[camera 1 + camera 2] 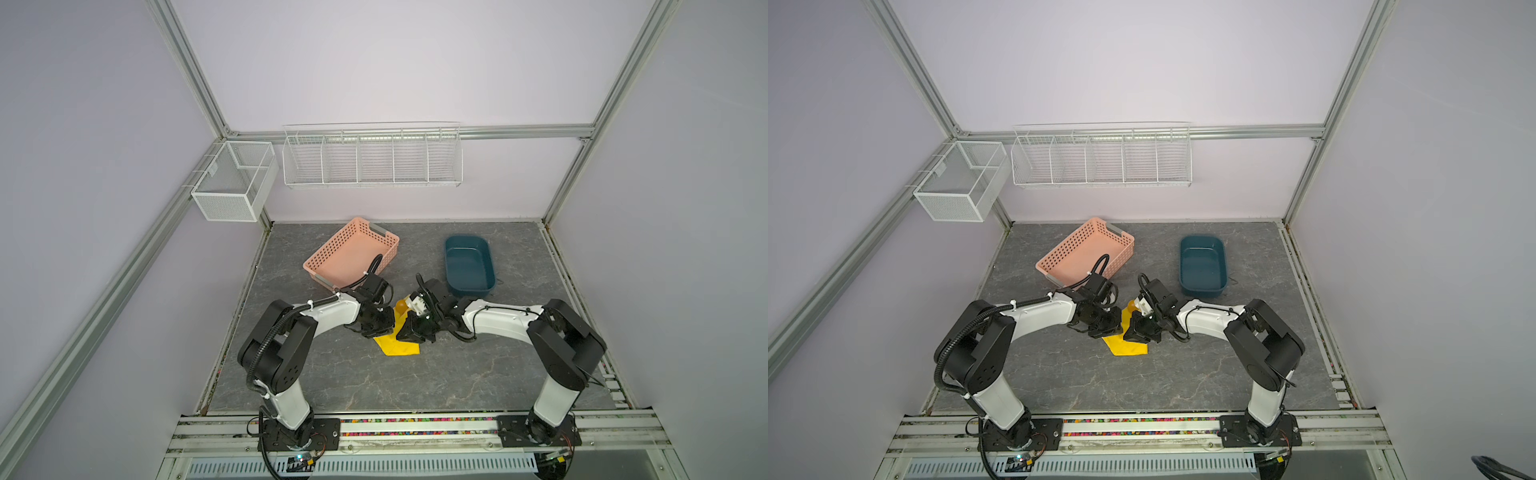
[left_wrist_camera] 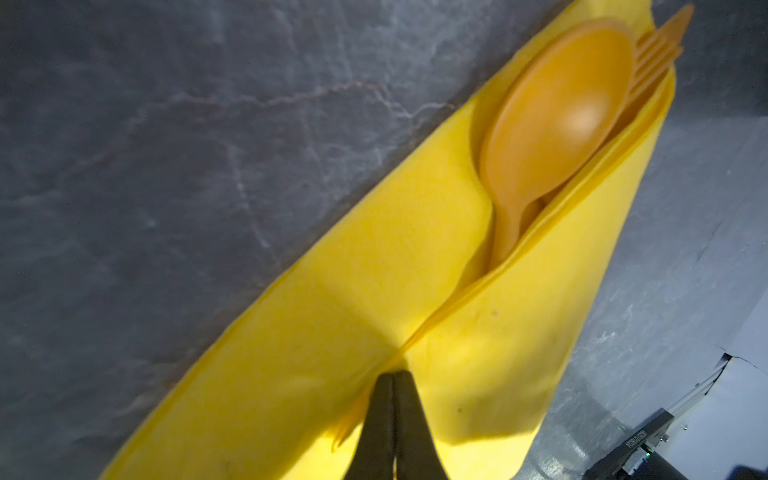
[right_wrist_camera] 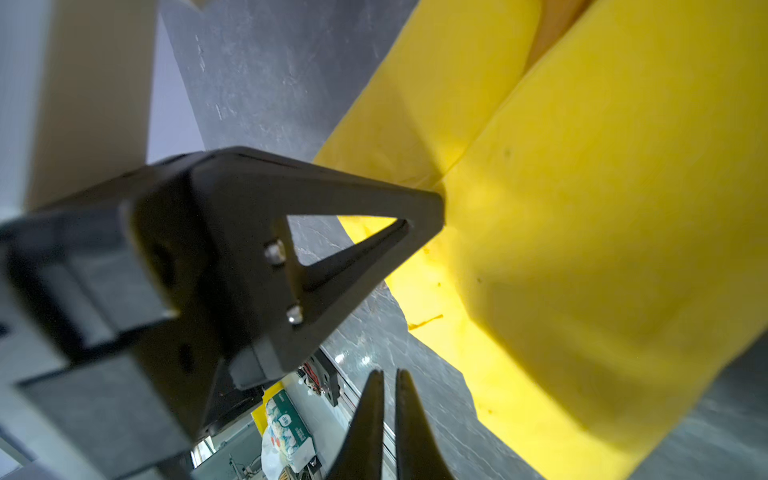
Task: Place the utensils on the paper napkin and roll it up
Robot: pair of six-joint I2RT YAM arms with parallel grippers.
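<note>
The yellow paper napkin [image 1: 401, 347] [image 1: 1129, 347] lies between my two grippers, folded lengthwise around the orange utensils. In the left wrist view the spoon [image 2: 557, 112] and the fork tines [image 2: 660, 54] stick out of the napkin's [image 2: 374, 270] far end; their handles are hidden inside. The spoon bowl [image 1: 401, 306] also shows in both top views. My left gripper [image 2: 392, 374] [image 1: 380, 332] is shut, its tips pinching the edge of the raised flap where the folds overlap. My right gripper [image 3: 388, 372] [image 1: 402, 336] is shut on nothing, just off the napkin's [image 3: 582, 208] side edge.
A pink perforated basket [image 1: 332, 245] stands behind the left arm. Behind the right arm sits a dark blue tub [image 1: 491, 259]. White wire racks [image 1: 374, 158] hang on the back wall. The arms meet at the middle of the grey table [image 1: 478, 374].
</note>
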